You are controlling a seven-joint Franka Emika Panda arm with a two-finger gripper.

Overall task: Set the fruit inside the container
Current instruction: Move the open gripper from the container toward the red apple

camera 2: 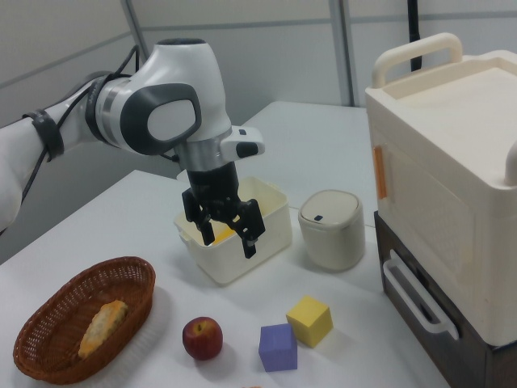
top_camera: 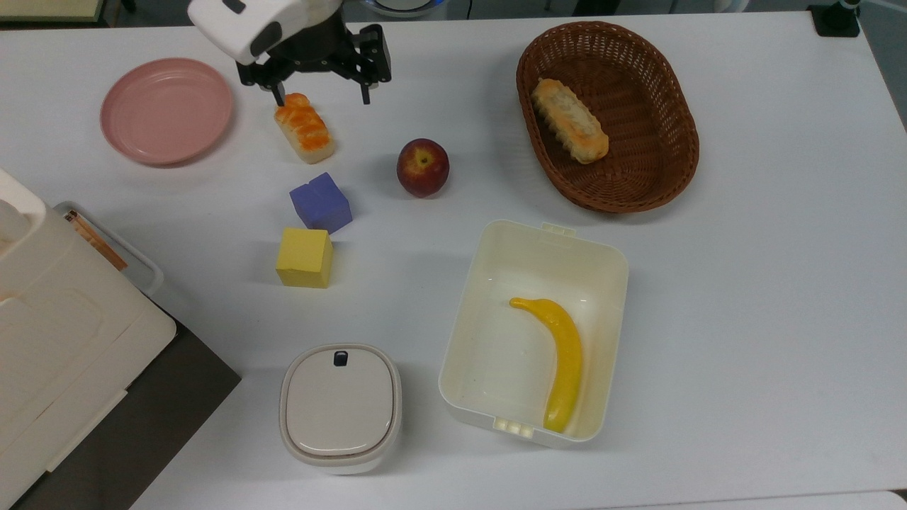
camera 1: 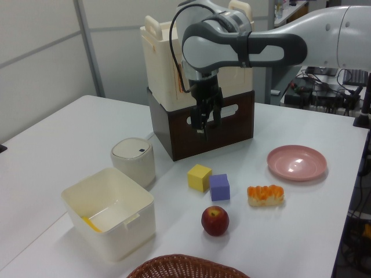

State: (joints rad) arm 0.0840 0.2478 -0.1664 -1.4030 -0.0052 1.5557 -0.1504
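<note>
The apple [top_camera: 423, 167], mid-frame in the top view, is judged rigid, smooth, roll-prone, best pinched across its widest part by the open gripper [top_camera: 320, 94] at upper left.

Bare worktop [top_camera: 744, 297] rings the apple [top_camera: 423, 167] (purple cube [top_camera: 320, 202] nearest), while the banana [top_camera: 560, 358] takes one side of the container [top_camera: 496, 255].

no readable text, labels or numbers
</note>
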